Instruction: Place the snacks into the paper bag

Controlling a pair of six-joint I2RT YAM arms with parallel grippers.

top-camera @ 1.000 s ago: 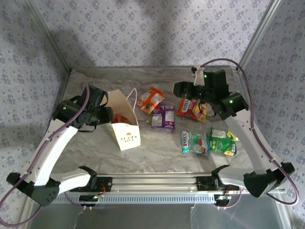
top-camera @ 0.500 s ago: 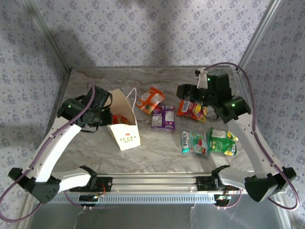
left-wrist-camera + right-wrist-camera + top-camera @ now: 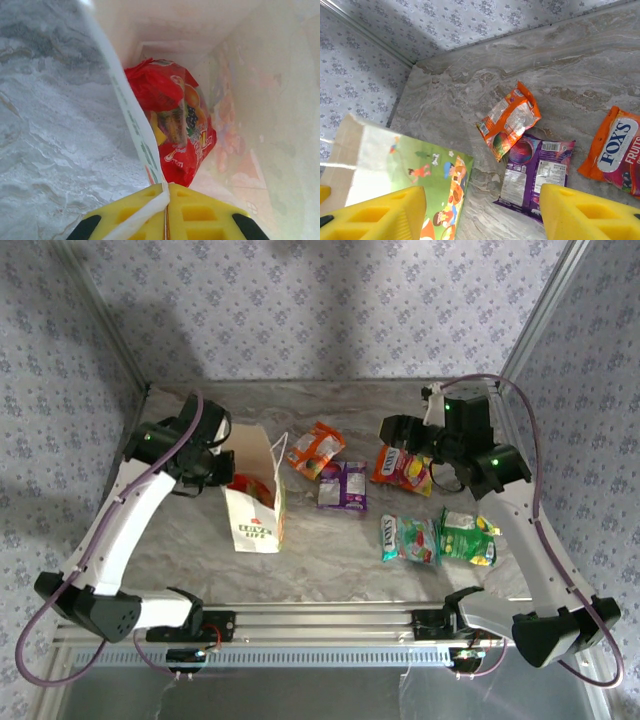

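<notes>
You count six snack packets. Five on table (image 3: 320,545), one of each colour: orange packet (image 3: 317,448), purple packet (image 3: 343,485), orange-yellow packet (image 3: 403,468), teal-green packet (image 3: 408,538), bright green packet (image 3: 468,537). One red packet (image 3: 175,135) inside paper bag (image 3: 255,510). One bag. Two arms: left arm (image 3: 125,525), right arm (image 3: 525,525).

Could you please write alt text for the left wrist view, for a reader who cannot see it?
The left gripper pinches the rim of the paper bag, camera looking down inside. A red snack packet lies in it; grey marbled table shows at left.
</notes>
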